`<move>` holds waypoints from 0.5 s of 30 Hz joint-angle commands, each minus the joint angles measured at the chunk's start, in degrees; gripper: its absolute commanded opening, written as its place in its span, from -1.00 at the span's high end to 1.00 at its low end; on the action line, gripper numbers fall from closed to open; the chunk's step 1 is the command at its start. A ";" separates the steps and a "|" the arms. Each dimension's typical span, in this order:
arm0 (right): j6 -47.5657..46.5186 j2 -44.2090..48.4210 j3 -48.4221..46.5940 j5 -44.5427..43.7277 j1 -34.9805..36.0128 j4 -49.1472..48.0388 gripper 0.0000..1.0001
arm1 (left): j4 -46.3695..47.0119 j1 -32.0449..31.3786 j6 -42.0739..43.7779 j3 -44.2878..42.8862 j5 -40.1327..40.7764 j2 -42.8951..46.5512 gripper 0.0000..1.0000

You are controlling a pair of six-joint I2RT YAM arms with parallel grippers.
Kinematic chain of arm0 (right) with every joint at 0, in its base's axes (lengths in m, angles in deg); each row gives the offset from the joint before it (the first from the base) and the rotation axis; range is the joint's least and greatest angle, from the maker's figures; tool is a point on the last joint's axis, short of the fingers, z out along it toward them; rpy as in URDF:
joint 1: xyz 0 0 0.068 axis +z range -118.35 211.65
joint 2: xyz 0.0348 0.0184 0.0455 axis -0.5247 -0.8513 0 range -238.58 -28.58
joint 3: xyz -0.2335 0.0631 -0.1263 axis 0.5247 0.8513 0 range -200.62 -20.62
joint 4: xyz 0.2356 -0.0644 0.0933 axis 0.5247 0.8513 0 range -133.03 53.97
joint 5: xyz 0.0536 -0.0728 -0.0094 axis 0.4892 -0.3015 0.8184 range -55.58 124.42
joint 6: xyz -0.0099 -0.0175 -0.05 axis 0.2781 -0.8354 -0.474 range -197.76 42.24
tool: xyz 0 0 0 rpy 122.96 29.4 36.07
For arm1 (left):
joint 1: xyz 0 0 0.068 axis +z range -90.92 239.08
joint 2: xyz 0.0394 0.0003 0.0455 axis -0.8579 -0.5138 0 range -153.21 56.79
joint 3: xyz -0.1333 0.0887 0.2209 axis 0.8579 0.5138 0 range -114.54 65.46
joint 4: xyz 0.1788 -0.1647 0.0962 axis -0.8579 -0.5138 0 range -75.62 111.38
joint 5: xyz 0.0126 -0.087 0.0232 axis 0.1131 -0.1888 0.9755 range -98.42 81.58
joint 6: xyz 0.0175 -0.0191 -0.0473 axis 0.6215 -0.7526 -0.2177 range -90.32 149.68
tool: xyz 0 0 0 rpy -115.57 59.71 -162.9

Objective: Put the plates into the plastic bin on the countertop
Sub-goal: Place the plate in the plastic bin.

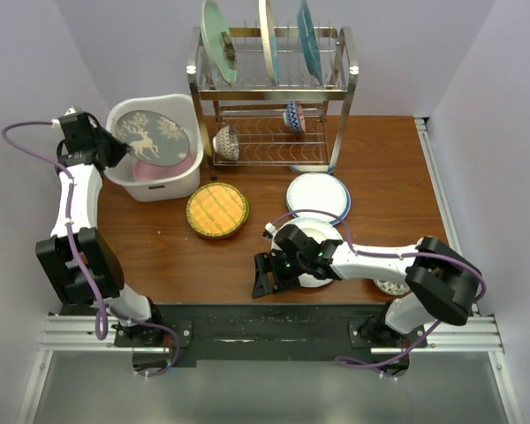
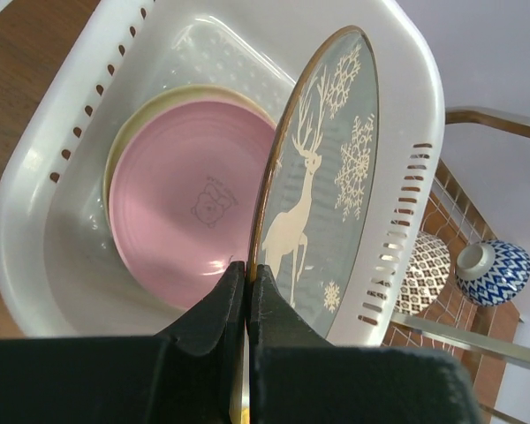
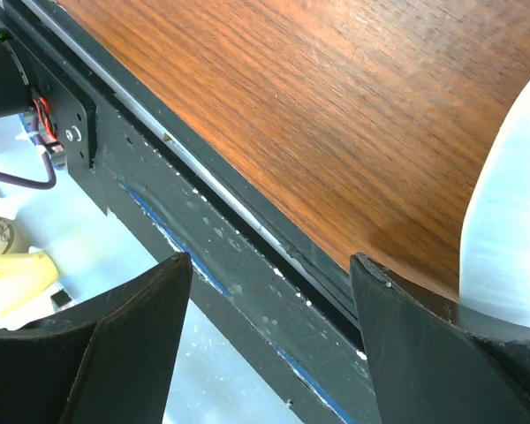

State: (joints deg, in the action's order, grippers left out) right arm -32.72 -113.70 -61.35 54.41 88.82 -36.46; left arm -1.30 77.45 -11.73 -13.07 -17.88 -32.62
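My left gripper is shut on the rim of the grey deer plate, which is tilted over the white plastic bin. A pink plate lies in the bin on a cream one. On the countertop lie a woven yellow plate, a blue-rimmed white plate and a white plate under my right arm. My right gripper stands open and empty over the table's front edge.
A two-tier wire rack at the back holds three upright plates on top and two patterned bowls below. A patterned dish sits by the right arm's base.
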 commanded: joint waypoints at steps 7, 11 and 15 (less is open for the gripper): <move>-1.09 0.75 -0.31 -1.35 -0.48 0.46 -0.52 | 8.88 0.35 0.36 -2.34 -4.17 -4.55 1.00; -1.09 0.66 -0.31 -1.27 -0.57 0.55 -0.52 | 9.14 0.26 1.06 -1.99 -6.10 -6.65 1.00; -1.09 0.83 -0.40 -1.36 -0.65 0.73 -0.52 | 7.12 -0.26 3.25 -3.30 -7.68 -9.55 1.00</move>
State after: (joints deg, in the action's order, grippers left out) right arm -32.85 -113.70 -61.35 54.41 88.49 -36.26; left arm -0.55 77.43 -9.89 -13.07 -20.39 -41.62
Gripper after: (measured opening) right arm 0.758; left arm 0.039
